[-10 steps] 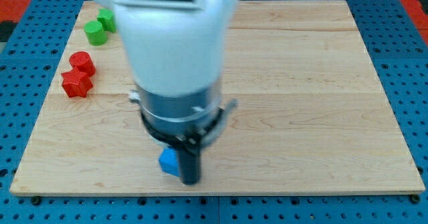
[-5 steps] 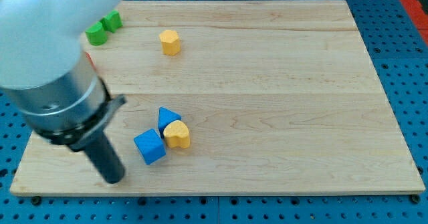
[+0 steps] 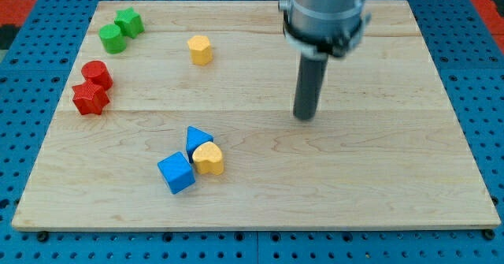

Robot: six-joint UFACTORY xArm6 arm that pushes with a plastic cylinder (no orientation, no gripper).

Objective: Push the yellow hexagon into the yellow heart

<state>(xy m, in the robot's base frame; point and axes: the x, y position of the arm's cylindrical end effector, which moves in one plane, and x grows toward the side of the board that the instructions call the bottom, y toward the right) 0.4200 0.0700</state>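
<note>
tip (image 3: 305, 117) on bare board, view's right of all blocks | no jaws, plain rod | yellow hexagon (image 3: 200, 50) to yellow heart (image 3: 209, 158): blue triangle partly in the way | blue triangle (image 3: 197, 138), blue cube (image 3: 176, 172) touch heart

The whole board (image 3: 378, 177) is seen from above its bottom edge, tilted downward, at moderate distance.

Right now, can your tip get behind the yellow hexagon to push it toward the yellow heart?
Probably yes. My tip stands right of the yellow hexagon, with bare board between them and above the hexagon. The yellow heart lies below it, touching the blue triangle.
</note>
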